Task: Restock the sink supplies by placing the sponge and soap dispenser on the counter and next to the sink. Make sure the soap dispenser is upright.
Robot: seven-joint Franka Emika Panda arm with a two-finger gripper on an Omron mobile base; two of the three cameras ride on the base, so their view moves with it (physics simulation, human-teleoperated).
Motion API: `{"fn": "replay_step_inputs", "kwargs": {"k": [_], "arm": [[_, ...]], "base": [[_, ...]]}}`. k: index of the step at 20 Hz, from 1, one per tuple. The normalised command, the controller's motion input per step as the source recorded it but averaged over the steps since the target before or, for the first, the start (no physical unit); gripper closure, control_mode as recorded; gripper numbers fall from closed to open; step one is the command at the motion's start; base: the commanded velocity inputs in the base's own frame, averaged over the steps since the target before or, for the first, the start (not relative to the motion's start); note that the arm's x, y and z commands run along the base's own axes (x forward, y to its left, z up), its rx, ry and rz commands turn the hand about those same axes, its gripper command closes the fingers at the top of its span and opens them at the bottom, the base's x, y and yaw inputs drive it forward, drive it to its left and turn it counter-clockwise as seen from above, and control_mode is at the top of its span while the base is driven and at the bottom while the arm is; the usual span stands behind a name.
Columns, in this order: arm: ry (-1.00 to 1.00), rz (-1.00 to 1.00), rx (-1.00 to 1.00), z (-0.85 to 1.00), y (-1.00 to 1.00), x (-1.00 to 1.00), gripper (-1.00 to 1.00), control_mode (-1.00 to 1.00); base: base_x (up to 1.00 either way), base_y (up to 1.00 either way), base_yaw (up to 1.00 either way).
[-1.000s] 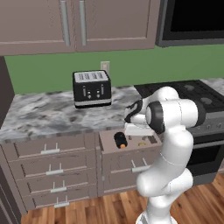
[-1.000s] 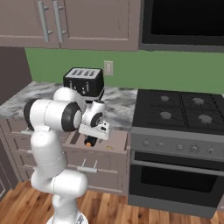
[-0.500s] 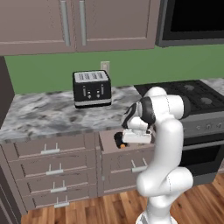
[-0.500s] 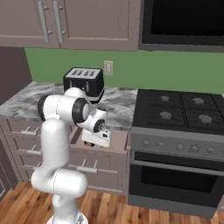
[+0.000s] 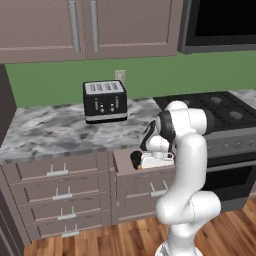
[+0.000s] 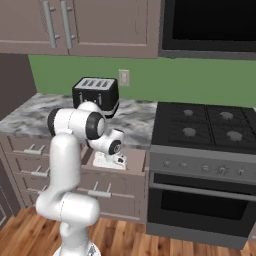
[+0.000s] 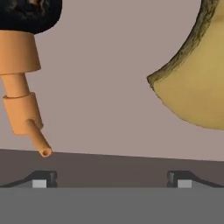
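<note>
We see gripper (image 7: 112,178) jaws wide, empty, over the open drawer (image 5: 125,165). Soap dispenser (image 7: 22,87) lies inside, dark body cut off; sponge (image 7: 197,83) beside it, partly cropped.

Rendered home kitchen.
Marbled grey-and-white counter (image 5: 50,132) over brown-mauve drawer fronts (image 5: 60,192), matching wall cabinets (image 5: 85,27) above a green backsplash (image 6: 200,85) with a wall outlet (image 5: 120,76). Black four-slot toaster (image 5: 104,101) on the stone, black gas stove (image 6: 205,127) with oven door beneath, wooden floor (image 6: 150,240) below.
</note>
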Motion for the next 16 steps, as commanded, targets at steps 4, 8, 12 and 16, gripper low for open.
{"fn": "replay_step_inputs", "kwargs": {"k": [4,8,12,16], "arm": [[0.03,0.0,0.0,-0.18,-0.05,-0.59,-1.0,-1.0],[0.0,0.0,0.01,-0.04,-0.04,-0.8,-1.0,-1.0],[0.0,0.0,0.03,0.0,-0.05,-0.91,-1.0,-1.0],[0.0,0.0,0.04,0.0,-0.07,-0.96,-1.0,-1.0]], "base": [[0.0,0.0,0.0],[0.0,0.0,0.0],[0.0,0.0,0.0],[0.0,0.0,0.0]]}}
